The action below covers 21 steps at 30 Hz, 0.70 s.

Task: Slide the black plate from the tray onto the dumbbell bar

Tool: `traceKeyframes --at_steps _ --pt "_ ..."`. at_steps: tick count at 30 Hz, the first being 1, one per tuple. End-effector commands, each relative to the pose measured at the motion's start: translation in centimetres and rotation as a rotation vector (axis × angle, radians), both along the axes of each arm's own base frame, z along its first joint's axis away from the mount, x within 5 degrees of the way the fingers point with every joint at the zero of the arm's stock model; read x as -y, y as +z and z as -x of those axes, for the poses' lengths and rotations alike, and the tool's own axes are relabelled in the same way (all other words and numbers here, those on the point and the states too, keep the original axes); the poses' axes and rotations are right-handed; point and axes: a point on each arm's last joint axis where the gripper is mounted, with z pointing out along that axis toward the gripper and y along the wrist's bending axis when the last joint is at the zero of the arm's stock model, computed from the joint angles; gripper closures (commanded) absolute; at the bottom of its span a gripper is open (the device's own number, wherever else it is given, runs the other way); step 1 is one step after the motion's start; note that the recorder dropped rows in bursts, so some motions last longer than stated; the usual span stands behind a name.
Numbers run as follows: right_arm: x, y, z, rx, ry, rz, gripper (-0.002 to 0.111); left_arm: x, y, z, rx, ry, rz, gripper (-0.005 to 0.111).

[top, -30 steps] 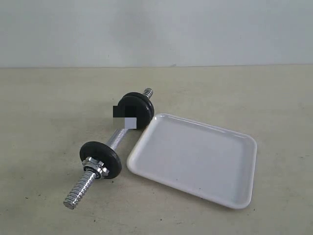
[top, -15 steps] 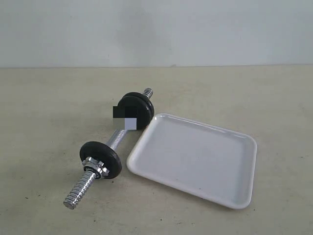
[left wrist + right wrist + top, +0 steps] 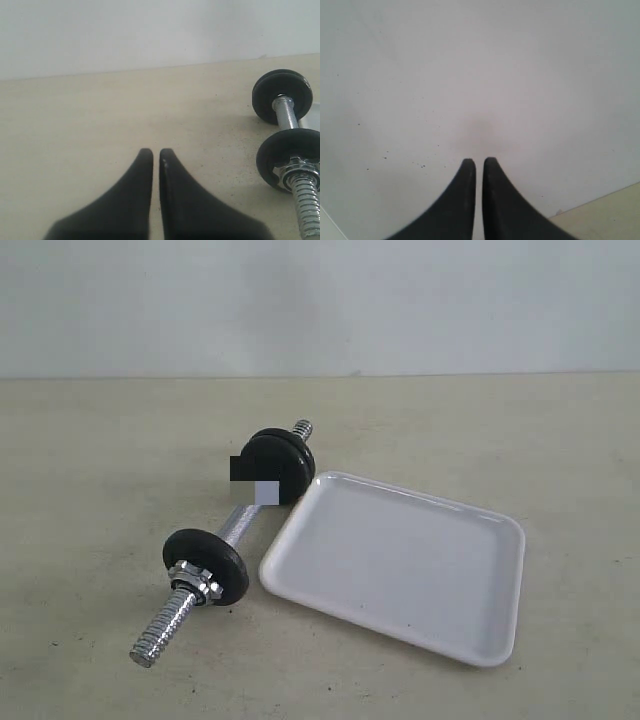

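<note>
**On the bar, not in the tray: the black plates**

On the beige table (image 3: pixel 100 470), the dumbbell bar (image 3: pixel 238 523) lies at a slant, with one threaded end pointing toward the exterior camera and the other toward the pale wall (image 3: pixel 320 300). Near the closer end, a black plate (image 3: pixel 215 558) stands upright on the bar, and a silver nut (image 3: pixel 195 580) sits tight against its outer face. Bare thread sticks out past the nut. At the far end, a pair of black plates (image 3: pixel 296 465) sit face to face on the bar, with a short threaded tip showing behind them. A blurred square patch covers part of their front.

The white tray (image 3: pixel 395 570) lies flat just beside the bar, to its right in the exterior view. One rounded corner comes close to the closer plate and another close to the far pair. I cannot tell whether the tray touches either.

Neither arm shows in the exterior view. In the left wrist view, the left gripper (image 3: pixel 155 152) hangs over bare table with its jaws pressed almost together, only a thin slit between them and nothing in it. The bar and its plates lie well off to one side of it. In the right wrist view, the right gripper (image 3: pixel 479 162) has its jaws drawn just as close, also empty. It faces a plain pale surface with a few dark specks, and a strip of table shows at one corner.
</note>
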Motion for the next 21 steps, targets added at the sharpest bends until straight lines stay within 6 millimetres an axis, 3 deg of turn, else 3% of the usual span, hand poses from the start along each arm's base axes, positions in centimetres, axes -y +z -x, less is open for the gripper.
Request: traceKeyframes --at_steps 1,13,15,18,21 --pt "0.0 0.2 0.1 0.010 0.000 0.002 0.107 0.0 0.0 0.0 0.003 0.004 0.004 0.102" --pt "0.1 0.2 0.1 0.025 -0.019 0.055 0.107 0.0 0.0 0.0 0.003 0.004 0.004 0.102" --pt "0.2 0.4 1.0 0.062 0.014 0.049 0.107 0.0 0.0 0.0 0.003 0.004 0.004 0.102" --pt "0.4 -0.5 2.6 0.122 0.026 0.208 0.107 0.0 0.0 0.0 0.003 0.005 0.002 0.102" --pt "0.5 -2.7 3.8 0.154 -0.004 0.381 0.107 0.0 0.0 0.0 0.003 0.005 0.002 0.102"
